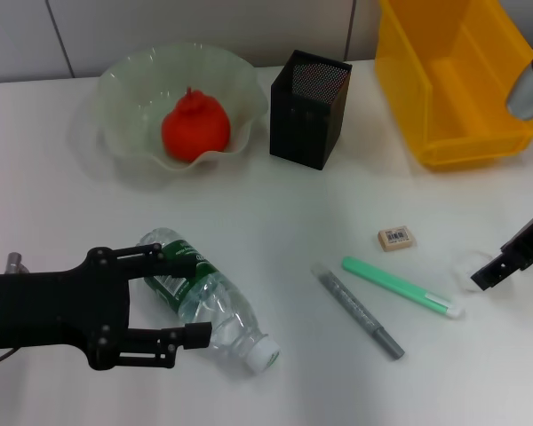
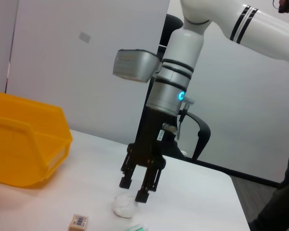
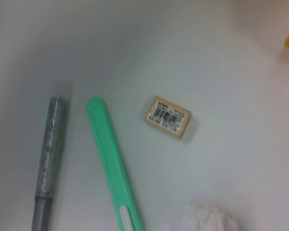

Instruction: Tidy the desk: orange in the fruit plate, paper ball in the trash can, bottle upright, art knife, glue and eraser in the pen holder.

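Orange seated in fruit plate at far left: done. Bottle lying flat near front edge, beneath spread fingers of left end effector. Paper ball below spread right end effector near right edge, outside trash can. Eraser, green knife, grey glue stick mid-tabletop; pen holder unfilled.

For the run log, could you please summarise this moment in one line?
left gripper: open above lying bottle | right gripper: open over paper ball | orange: in fruit plate
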